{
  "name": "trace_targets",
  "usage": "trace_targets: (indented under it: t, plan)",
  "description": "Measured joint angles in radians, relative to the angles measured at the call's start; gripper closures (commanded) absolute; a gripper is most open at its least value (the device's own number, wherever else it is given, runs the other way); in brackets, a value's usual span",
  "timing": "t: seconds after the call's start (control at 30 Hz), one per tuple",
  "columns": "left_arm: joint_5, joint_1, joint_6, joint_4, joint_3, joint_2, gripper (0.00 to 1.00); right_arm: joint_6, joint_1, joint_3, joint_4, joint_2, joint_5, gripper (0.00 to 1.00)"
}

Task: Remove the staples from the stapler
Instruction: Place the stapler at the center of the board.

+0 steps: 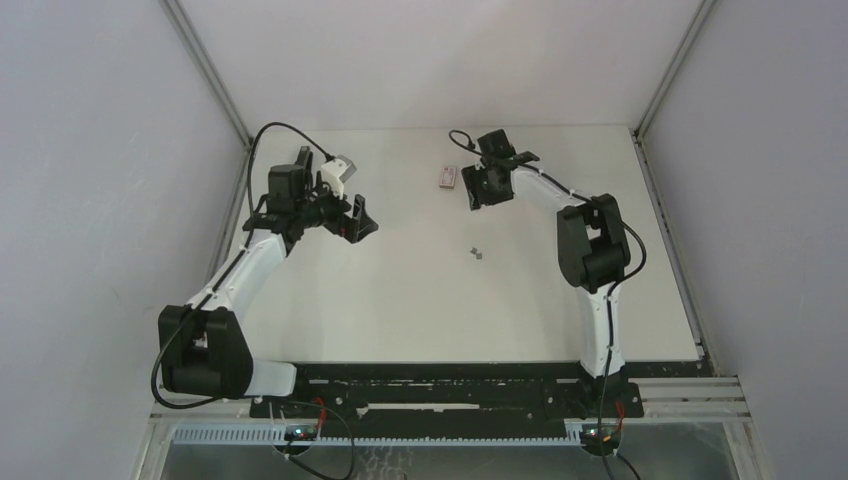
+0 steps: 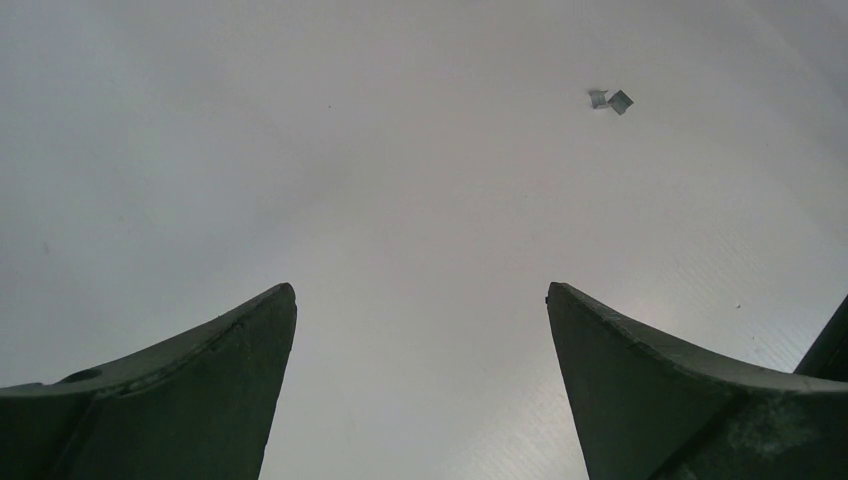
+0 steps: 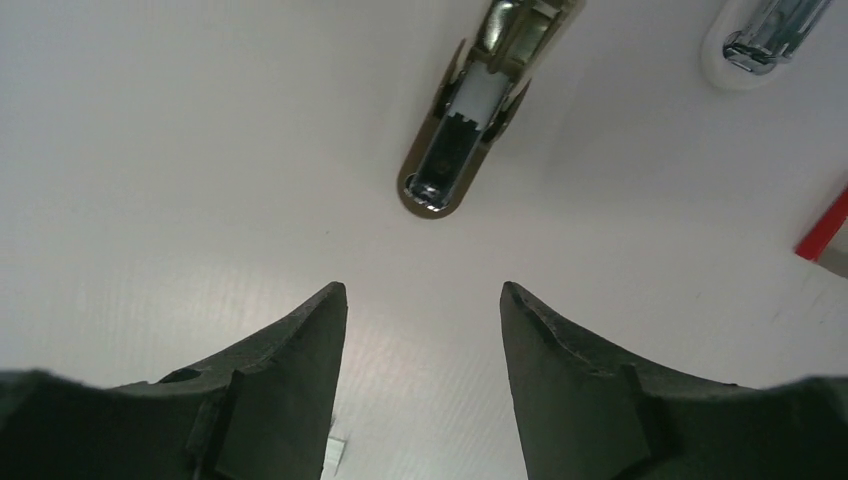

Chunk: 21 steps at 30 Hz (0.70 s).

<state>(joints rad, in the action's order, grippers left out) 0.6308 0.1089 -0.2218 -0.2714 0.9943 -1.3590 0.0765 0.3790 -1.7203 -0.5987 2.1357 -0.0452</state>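
The stapler (image 3: 447, 165) lies on the white table just ahead of my right gripper (image 3: 422, 288). Its near end shows an open dark channel with a white piece inside. The right gripper stands open with nothing between its fingers, and in the top view it (image 1: 478, 190) covers the stapler. Two tiny silvery staples (image 1: 477, 253) lie on the table's middle, also in the left wrist view as staples (image 2: 610, 100) at the upper right. My left gripper (image 2: 421, 288) is wide open and empty, hovering at the left (image 1: 357, 220), far from them.
A small pink-and-white box (image 1: 447, 177) lies just left of the right gripper, another thing's red edge (image 3: 825, 228) at the right wrist view's border. A white and chrome part (image 3: 765, 35) lies at that view's top right. A pale scrap (image 3: 335, 452) lies by the right gripper's left finger.
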Motion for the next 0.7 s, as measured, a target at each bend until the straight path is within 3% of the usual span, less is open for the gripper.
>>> trace_targets:
  t: [0.7]
  plan:
    - [-0.001,0.000,0.000,0.000,0.000,0.000,0.00,-0.049,-0.007,-0.127,-0.026,0.134,-0.026,0.52]
